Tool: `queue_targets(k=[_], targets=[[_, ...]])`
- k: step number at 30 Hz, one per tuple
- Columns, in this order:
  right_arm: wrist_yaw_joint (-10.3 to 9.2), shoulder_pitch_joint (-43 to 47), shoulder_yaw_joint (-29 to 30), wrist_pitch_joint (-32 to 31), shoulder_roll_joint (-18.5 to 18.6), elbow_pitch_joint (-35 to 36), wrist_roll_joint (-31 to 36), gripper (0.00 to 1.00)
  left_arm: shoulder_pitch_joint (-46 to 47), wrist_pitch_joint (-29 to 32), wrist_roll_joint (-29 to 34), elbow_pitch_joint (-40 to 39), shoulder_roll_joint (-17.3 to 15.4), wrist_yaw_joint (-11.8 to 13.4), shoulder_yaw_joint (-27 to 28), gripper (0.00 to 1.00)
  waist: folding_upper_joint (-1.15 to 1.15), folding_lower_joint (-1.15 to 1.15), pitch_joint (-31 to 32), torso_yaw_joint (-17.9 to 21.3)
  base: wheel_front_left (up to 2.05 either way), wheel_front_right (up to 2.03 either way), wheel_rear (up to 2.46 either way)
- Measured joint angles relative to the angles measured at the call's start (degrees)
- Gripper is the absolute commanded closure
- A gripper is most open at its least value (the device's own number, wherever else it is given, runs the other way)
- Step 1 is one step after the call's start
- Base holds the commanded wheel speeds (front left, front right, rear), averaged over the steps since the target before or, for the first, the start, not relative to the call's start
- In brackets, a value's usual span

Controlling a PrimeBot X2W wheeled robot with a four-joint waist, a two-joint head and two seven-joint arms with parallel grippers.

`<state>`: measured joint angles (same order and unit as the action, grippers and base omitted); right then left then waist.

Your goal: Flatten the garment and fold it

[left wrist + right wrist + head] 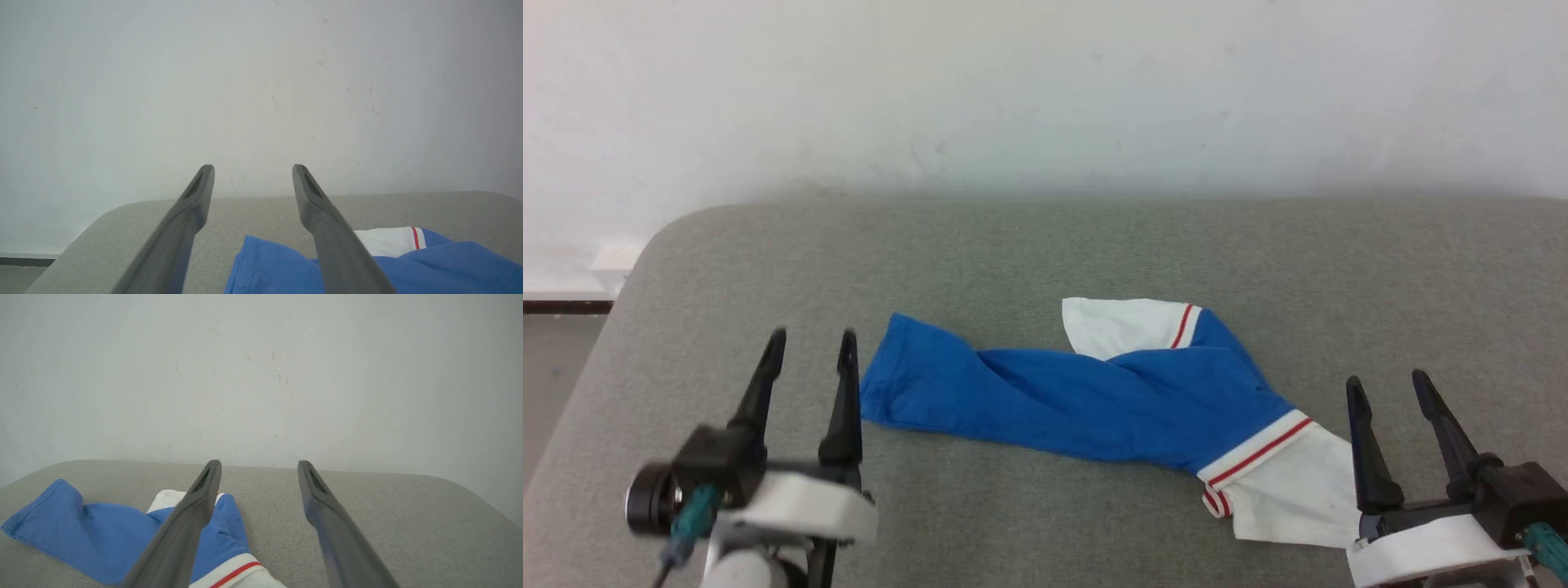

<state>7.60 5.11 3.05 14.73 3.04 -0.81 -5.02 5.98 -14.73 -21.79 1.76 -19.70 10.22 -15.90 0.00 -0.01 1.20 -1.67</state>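
Note:
The garment (1094,396) is a royal-blue shirt with white sleeves and red-striped trim, lying twisted and bunched in a long strip across the middle of the grey padded surface (1045,253). One white sleeve lies at its far middle, the other at its near right end. My left gripper (813,341) stands open just left of the shirt's blue end (269,269), not touching it. My right gripper (1387,382) stands open just right of the near white sleeve, with nothing between its fingers. The shirt (94,535) lies to the left of the right fingers (192,514).
A white wall (1045,90) rises behind the padded surface. The surface has a rounded far left corner (678,224), with floor and a dark skirting strip (564,307) beyond it. Bare grey fabric stretches behind and to the right of the shirt.

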Motion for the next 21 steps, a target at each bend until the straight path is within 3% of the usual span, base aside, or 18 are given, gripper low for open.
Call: queue_targets(k=[4,6,10,16,21], targets=[[0.0,0.2,0.8,-0.1,0.0,-1.6,1.1,0.0,-7.0,0.0,2.5,-4.9,2.9,0.9,3.0,0.0,0.0,0.0,0.0,-1.4,0.0,0.0,0.0],[-0.01,0.2,1.4,-3.0,0.0,-2.3,2.6,0.0,-8.7,0.0,3.3,-5.6,4.1,0.7,3.5,0.0,0.0,0.0,-0.5,-1.8,0.0,0.0,0.0],[-0.05,0.0,-2.4,-17.8,1.3,-2.4,2.6,0.0,-8.9,0.0,5.1,-5.7,5.4,-1.9,3.4,0.0,0.0,0.01,-1.6,-2.6,0.0,0.0,0.0],[-0.05,-0.2,-11.6,-42.2,10.4,0.1,-4.7,0.0,-8.2,0.0,6.1,-4.9,7.9,-4.0,4.3,0.0,0.0,0.01,-3.3,-4.0,0.0,0.0,0.0],[-0.05,-2.0,-15.3,-50.9,15.4,-0.3,-7.8,0.0,-7.2,0.0,7.3,-3.5,10.2,-6.0,4.4,0.0,0.0,0.02,-4.7,-6.2,0.0,0.0,0.0]])
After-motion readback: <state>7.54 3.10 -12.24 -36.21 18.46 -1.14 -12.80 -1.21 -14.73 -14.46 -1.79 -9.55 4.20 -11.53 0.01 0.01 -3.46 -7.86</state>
